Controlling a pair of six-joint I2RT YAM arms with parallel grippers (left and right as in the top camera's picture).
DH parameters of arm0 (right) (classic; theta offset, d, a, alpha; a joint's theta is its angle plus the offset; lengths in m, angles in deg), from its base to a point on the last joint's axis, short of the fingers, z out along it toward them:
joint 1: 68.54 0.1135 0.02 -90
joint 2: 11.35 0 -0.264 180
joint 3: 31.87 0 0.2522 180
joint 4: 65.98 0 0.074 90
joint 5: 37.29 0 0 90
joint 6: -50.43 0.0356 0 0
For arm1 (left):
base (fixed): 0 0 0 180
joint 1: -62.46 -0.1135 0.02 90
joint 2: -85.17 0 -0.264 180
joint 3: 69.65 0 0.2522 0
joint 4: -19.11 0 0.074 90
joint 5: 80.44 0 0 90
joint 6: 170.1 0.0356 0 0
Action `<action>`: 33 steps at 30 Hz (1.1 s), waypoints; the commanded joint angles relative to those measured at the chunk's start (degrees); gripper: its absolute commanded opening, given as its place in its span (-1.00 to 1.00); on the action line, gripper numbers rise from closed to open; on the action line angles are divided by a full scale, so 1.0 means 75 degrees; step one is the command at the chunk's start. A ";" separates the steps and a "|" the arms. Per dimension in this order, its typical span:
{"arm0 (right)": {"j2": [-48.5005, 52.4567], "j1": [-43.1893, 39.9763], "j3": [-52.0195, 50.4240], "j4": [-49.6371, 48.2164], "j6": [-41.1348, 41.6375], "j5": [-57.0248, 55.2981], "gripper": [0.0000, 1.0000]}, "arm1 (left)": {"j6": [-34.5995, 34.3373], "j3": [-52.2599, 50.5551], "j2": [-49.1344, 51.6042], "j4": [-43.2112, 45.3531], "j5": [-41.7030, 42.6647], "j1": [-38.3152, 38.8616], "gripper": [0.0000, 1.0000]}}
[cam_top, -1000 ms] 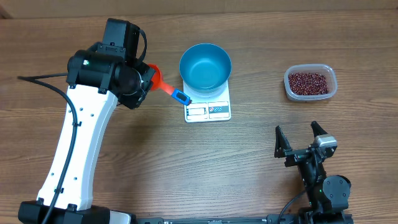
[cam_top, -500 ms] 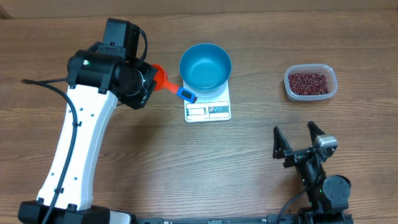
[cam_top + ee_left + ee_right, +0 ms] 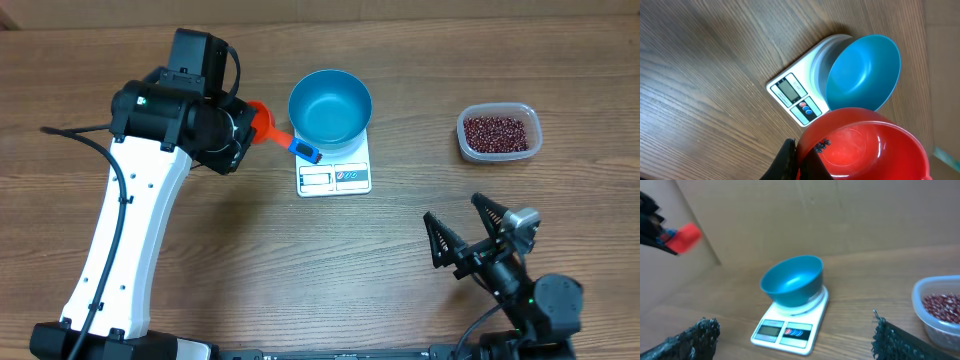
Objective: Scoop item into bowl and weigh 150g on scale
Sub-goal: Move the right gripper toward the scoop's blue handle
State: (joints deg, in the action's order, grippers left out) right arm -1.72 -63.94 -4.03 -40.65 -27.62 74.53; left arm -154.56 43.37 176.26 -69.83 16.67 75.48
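- Orange-red scoop [image 3: 262,122] with a blue handle is clamped in my left gripper [image 3: 245,130]; jaws fully closed on it, and the grip looks to be at the cup end.
- Scoop's long axis runs from the cup by my wrist diagonally toward the scale [image 3: 335,177]. The blue handle tip is over the scale's left edge, just beside the bowl [image 3: 330,105]; cannot tell if it touches.
- Left wrist view: cup reads empty apart from a few dark specks on its inner wall, too small to call.
- Bowl is blue, upright, sitting on the scale's platform, nothing in it.
- Beans [image 3: 495,130] all sit in a clear tub [image 3: 537,130] on the right of the table [image 3: 300,270], well apart from the bowl.
- Key relation: from my left gripper the beans lie straight across to my right, with bowl and scale between scoop and tub.
- My right gripper [image 3: 455,215] is spread as wide as it goes, holding nothing, on my side of the tub and much nearer the beans than my left.
- Judgement: no scooping done yet. The left arm has to hand the scoop to my right gripper, which takes it by the handle.
- Risk as I read it: clipping the bowl rim or nudging the bowl off the scale on the way.
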 commanded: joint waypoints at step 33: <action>0.6172 0.0242 0.4631 0.1346 0.2142 0.3445 0.53 | -0.2273 0.0041 0.1183 0.0117 0.0259 0.1725 -0.91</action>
State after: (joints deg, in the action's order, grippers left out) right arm 43.59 -63.46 29.81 -29.08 -15.82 99.47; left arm -169.16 43.37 184.83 -68.96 18.20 88.26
